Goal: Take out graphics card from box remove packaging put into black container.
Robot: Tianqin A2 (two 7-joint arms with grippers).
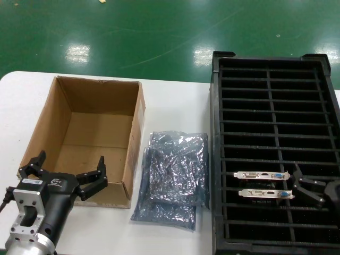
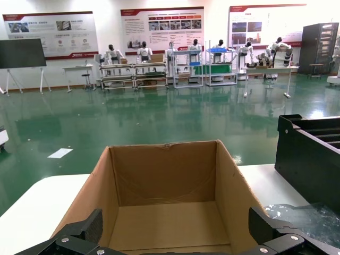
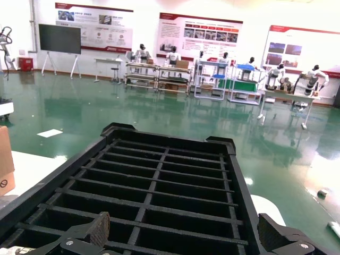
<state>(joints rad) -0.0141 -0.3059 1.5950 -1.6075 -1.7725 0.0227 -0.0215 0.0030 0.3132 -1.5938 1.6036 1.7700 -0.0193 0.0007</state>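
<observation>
- Now my box [image 1: 90, 139] looks empty, two graphics cards [image 1: 262, 175] sit in slots of the black container [image 1: 275, 106], and spent packaging [image 1: 172, 178] lies between them.
- Judging it nearly done, I should pull away gently without nudging the cards.
- My left gripper [image 1: 64, 172] hangs with jaws spread at the box's near edge.
- My right gripper [image 1: 311, 188], jaws released, sits beside the cards' bracket ends.
</observation>
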